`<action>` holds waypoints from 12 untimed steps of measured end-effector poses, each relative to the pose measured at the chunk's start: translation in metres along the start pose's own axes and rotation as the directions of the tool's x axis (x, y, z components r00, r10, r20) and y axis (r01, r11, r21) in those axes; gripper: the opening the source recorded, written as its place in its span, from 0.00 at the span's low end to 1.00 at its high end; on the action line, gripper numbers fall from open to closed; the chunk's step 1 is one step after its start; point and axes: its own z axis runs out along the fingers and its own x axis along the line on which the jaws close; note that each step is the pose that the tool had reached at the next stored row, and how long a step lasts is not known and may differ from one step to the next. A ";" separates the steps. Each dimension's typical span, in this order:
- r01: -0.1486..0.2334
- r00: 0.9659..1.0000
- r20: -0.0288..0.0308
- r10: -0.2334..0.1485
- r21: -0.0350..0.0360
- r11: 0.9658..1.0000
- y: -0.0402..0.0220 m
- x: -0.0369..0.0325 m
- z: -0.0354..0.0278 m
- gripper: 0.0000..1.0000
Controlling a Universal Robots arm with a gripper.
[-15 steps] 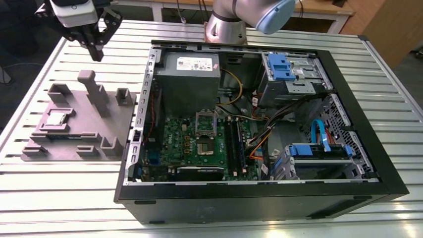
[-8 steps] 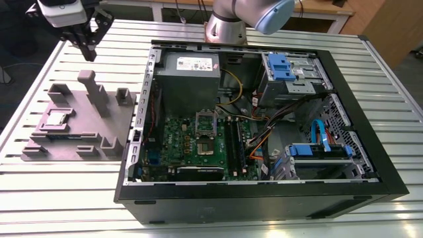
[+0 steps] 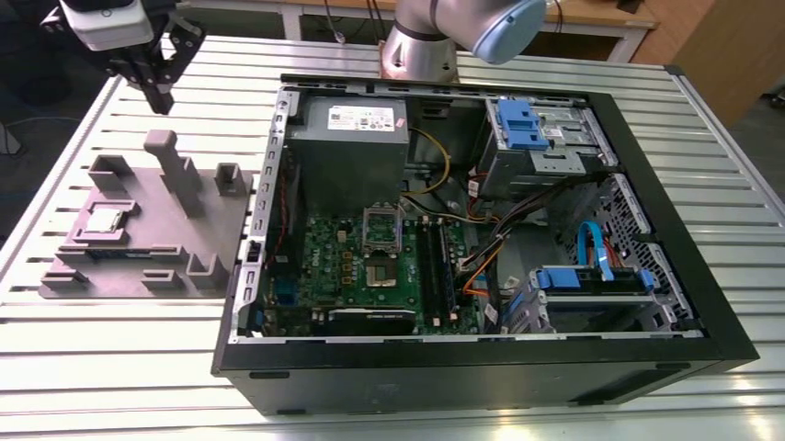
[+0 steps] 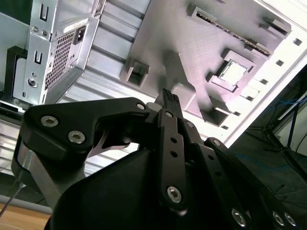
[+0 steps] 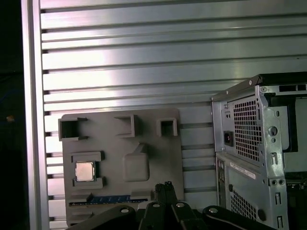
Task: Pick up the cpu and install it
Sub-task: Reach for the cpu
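One cpu (image 3: pixel 103 219), one grey holder tray (image 3: pixel 157 241), one open computer case (image 3: pixel 491 372)

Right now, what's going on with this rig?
The robot arm's black gripper hangs in the air near a grey moulded fixture plate on the slatted metal table. It is shut and holds nothing. The small square silvery cpu sits in a recess on that plate and has not been picked up. On the exterior view's right lies the open black computer case, its green motherboard exposed.
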 end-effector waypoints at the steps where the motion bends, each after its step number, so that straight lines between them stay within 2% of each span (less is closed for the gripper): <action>1: 0.000 1.000 0.000 0.000 0.000 1.000 0.0000 0.0004 0.0000 0.10; 12: 0.000 1.000 0.000 0.000 0.000 1.000 -0.0004 0.0053 0.0003 0.10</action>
